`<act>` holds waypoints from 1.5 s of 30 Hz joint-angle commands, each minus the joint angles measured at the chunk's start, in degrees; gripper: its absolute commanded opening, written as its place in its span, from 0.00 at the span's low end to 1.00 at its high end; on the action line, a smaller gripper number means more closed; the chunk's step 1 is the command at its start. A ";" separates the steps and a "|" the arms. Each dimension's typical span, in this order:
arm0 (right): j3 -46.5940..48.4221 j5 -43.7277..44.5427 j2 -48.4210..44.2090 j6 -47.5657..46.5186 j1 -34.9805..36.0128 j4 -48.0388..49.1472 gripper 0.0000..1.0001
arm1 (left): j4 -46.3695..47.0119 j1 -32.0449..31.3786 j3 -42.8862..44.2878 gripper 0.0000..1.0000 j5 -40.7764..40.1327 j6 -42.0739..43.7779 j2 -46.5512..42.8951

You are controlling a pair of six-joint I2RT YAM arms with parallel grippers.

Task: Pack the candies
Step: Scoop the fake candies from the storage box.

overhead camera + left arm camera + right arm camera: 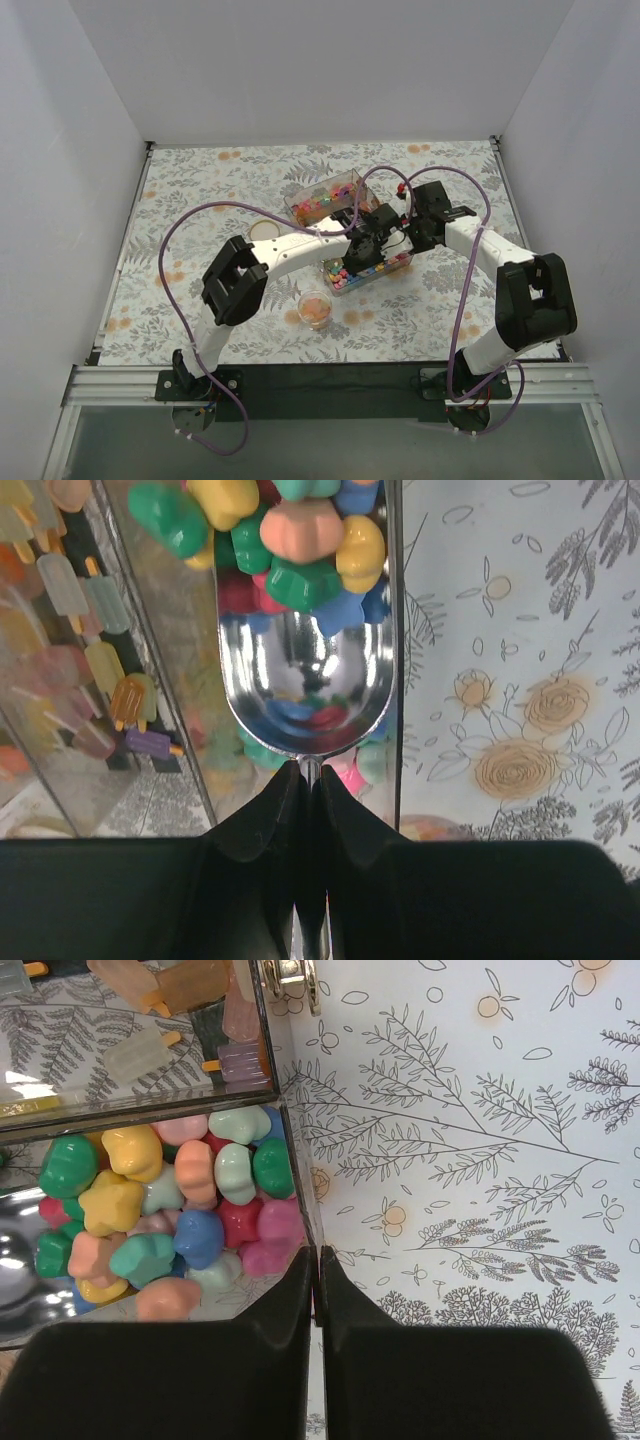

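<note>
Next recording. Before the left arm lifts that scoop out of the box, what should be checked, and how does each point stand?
1. Left gripper shut on the handle of the scoop: ok.
2. Candies resting on the scoop's front end: ok.
3. Right gripper shut on the wall of the box, steadying it: ok.
4. Small cup upright on the table near the box: ok.
5. Room left in the cup: cannot tell.

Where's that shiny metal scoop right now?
In the left wrist view, the scoop lies centre frame inside the clear box, its handle pinched by the left tool and its far end among the candies.
</note>
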 commanded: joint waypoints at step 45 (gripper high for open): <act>-2.63 -1.22 -1.56 4.66 0.66 6.27 0.01 | 41.50 3.46 -37.51 0.00 12.81 -2.48 -24.33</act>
